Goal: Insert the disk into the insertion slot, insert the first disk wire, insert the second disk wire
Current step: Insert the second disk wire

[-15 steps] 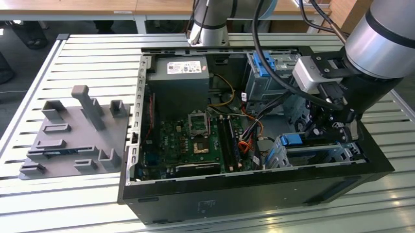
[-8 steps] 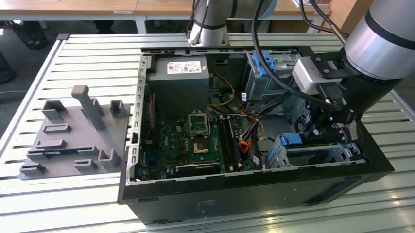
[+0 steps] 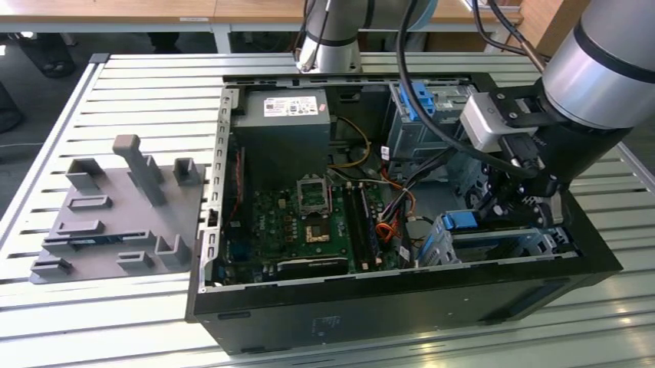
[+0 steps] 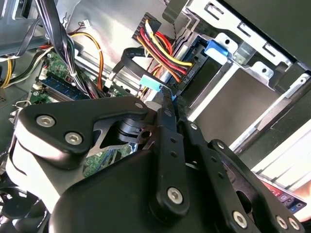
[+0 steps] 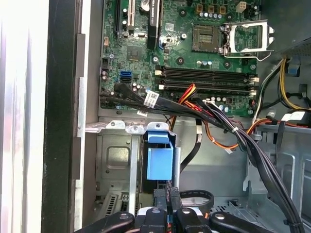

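Note:
The disk stands edge-on inside the insertion slot [image 5: 116,160], showing the blue carrier end [image 5: 159,162] and a blue tab [image 3: 462,220]. The slot is the low sheet-metal cage [image 3: 507,239] in the case's near corner on the exterior view's right. My gripper [image 4: 167,103] reaches down just beside the blue carrier end, its black fingers [image 5: 167,199] pressed close on a small light-blue plug [image 4: 150,83] with a flat black wire. A bundle of red, yellow and black wires [image 4: 163,43] ends at the cage by the blue tab [image 4: 216,48]; whether it is plugged in is hidden.
The motherboard [image 3: 307,222] covers part of the case floor, with black cable bundles [image 5: 228,128] and orange wires crossing toward the cage. A taller drive cage [image 3: 419,123] and the power supply [image 3: 281,126] stand at the back. A grey fixture plate [image 3: 118,215] lies on the slatted table outside.

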Controlling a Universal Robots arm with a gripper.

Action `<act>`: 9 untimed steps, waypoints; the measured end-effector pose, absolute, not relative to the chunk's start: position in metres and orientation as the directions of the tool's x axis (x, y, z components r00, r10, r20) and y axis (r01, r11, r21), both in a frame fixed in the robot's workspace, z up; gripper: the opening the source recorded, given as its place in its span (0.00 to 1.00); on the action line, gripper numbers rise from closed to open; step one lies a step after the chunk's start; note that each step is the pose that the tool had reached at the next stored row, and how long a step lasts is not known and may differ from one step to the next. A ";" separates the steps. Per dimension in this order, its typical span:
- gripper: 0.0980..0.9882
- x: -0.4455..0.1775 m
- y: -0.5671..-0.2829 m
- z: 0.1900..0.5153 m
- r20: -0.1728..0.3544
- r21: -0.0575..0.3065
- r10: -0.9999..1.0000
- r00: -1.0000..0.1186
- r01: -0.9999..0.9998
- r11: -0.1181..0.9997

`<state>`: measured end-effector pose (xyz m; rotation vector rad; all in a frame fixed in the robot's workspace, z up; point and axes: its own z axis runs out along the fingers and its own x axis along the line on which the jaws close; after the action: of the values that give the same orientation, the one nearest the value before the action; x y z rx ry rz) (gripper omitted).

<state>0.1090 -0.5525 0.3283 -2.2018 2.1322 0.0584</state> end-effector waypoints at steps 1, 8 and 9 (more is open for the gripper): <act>0.06 0.109 -0.553 0.328 -0.080 -0.028 -0.996 0.033 -0.999 -0.030; 0.07 0.109 -0.553 0.328 -0.080 -0.028 -0.996 0.032 -0.999 -0.030; 0.14 0.109 -0.553 0.328 -0.080 -0.028 -0.996 0.032 -0.999 -0.030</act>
<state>0.1091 -0.5526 0.3275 -2.2002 2.1337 0.0584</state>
